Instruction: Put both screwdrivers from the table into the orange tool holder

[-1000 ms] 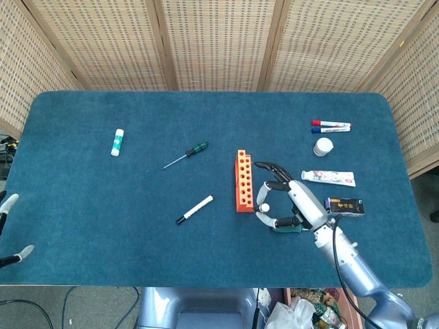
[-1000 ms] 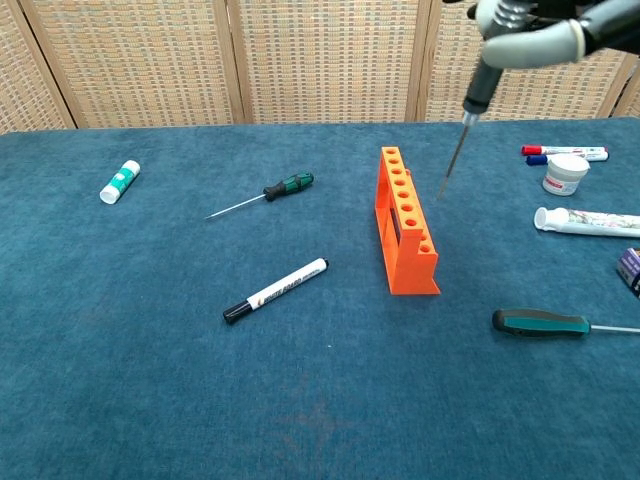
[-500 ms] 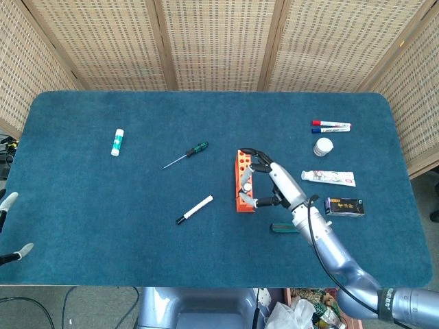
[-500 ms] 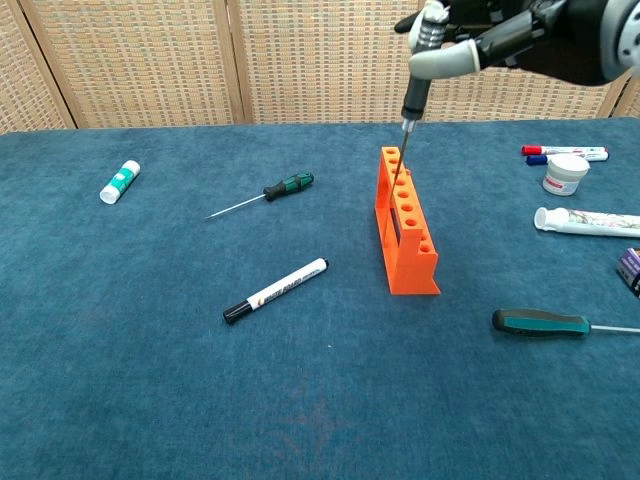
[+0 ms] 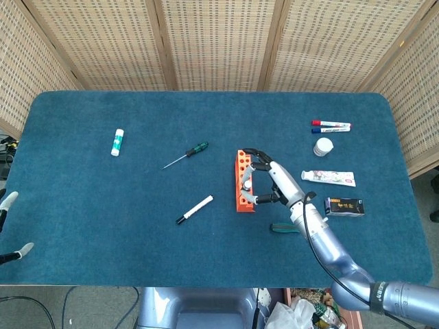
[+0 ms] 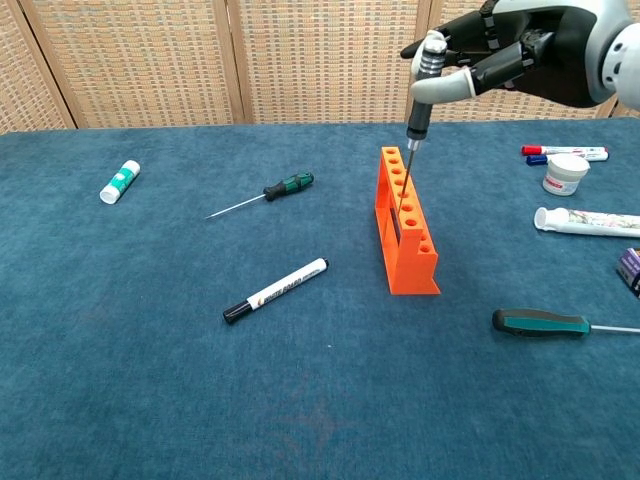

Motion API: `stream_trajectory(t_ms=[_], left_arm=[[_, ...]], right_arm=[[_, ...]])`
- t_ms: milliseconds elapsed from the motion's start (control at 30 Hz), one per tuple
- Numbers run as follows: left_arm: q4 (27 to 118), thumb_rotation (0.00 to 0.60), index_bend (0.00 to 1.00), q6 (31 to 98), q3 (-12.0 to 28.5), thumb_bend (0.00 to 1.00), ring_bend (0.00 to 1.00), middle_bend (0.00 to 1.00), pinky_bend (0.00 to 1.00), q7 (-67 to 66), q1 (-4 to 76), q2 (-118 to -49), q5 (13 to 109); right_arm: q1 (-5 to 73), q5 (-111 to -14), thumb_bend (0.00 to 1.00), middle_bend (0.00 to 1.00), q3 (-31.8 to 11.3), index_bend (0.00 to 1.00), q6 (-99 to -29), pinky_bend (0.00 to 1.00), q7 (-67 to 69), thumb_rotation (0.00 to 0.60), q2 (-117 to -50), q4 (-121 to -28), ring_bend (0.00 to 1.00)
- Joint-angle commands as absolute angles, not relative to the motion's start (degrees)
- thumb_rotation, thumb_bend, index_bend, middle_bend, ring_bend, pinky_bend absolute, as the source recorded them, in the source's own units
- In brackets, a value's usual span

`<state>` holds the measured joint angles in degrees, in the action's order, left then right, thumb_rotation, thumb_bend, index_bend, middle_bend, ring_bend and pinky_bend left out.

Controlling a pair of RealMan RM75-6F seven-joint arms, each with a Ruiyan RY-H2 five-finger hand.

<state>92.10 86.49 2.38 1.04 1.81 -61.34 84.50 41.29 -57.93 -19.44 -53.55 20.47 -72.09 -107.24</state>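
The orange tool holder stands mid-table, its row of holes facing up; the head view shows the holder partly behind my right hand. My right hand pinches a grey-handled screwdriver upright above the holder, and its thin shaft reaches down to one of the middle holes. The same right hand shows in the head view. A green-handled screwdriver lies on the cloth left of the holder. Of my left hand only spread fingertips show at the left edge, holding nothing.
A second green-handled tool lies front right. A white marker lies front left of the holder, and a glue stick sits far left. At the right are two markers, a small jar, a tube and a dark box.
My right hand carried the grey-handled screwdriver leftward from beside the holder to above it, then lowered it so the shaft meets the row of holes.
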Motion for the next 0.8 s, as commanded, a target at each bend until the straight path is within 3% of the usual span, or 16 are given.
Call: stream_trajectory(t_ms=[33,800], left_arm=[[92.1,0.600,0.00,86.4,2.4,0.00,0.00,0.00,0.00,1.0,1.9,-61.3,84.5],[92.1,0.600,0.00,86.6,2.3,0.00,0.00,0.00,0.00,1.4,1.8,-61.2,84.5]], right_arm=[[41.1,-58.0,0.55,0.09,-19.6,0.61,-53.4,0.02,20.7,0.600,-72.0,-107.1,0.00],[39.9,-59.4,0.55,0.09,-19.5,0.61,-51.6,0.02,21.8,0.600,-71.2,-106.6,0.00]])
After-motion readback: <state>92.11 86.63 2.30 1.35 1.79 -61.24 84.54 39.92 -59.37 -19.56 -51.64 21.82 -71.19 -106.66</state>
